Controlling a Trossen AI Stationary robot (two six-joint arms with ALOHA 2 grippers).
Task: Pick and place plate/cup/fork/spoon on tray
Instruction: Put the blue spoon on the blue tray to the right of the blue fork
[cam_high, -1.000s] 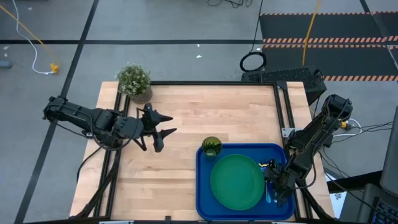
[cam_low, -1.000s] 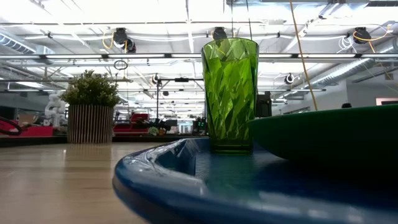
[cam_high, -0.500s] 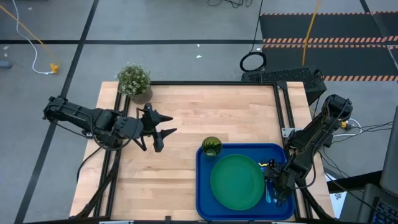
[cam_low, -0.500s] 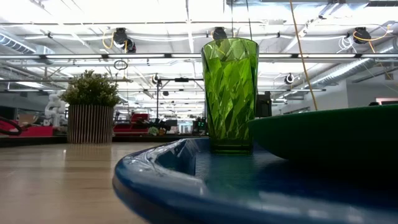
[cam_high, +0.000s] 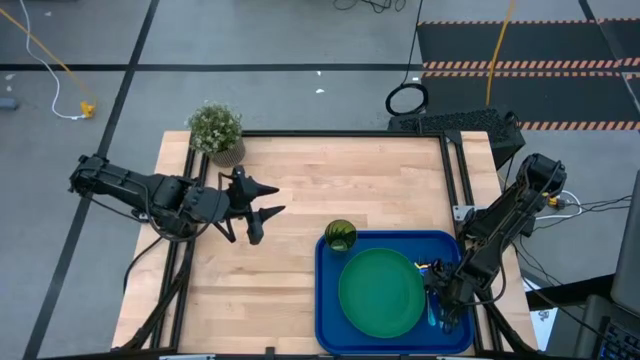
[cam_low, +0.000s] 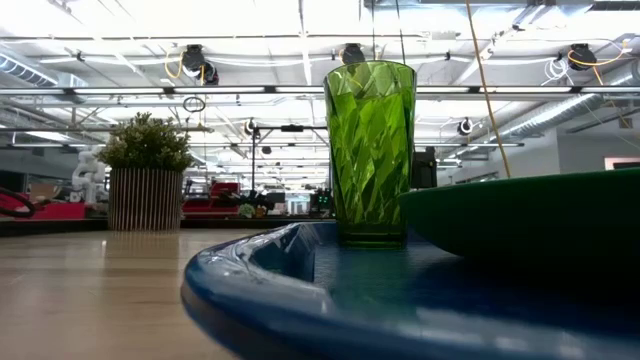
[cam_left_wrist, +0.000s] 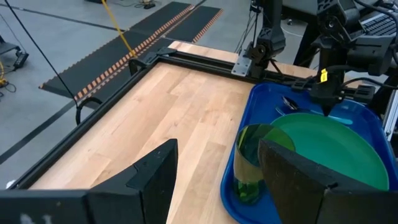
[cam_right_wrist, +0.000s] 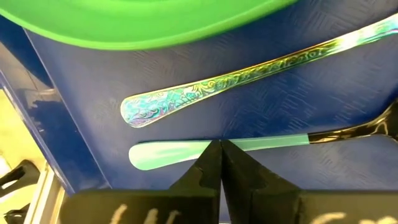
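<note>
The blue tray (cam_high: 325, 300) lies at the table's near right. On it rest the dark-green plate (cam_high: 380, 292), the yellow-green cup (cam_high: 340, 236) upright at its far left corner, the spoon (cam_right_wrist: 249, 148) with a light-blue handle, and the fork (cam_right_wrist: 211, 84), of which only a patterned handle shows. Both utensils lie flat on the tray floor, right of the plate. My right gripper (cam_right_wrist: 221, 146) is shut, pointing down at the spoon's handle. My left gripper (cam_high: 278, 200) is open and empty above the table's left half, left of the cup (cam_left_wrist: 252, 162). My right gripper's shut fingertips (cam_right_wrist: 211, 155) stand from above at the middle of the spoon's light-blue handle (cam_right_wrist: 186, 151), which lies flat on the tray floor. I cannot tell whether they touch it; the fingers themselves hide the spot.
A potted plant (cam_high: 217, 130) stands at the table's far left corner. A black frame rail (cam_high: 455, 170) runs along the table's right and far edges. Bare wood lies between the left gripper and the tray.
</note>
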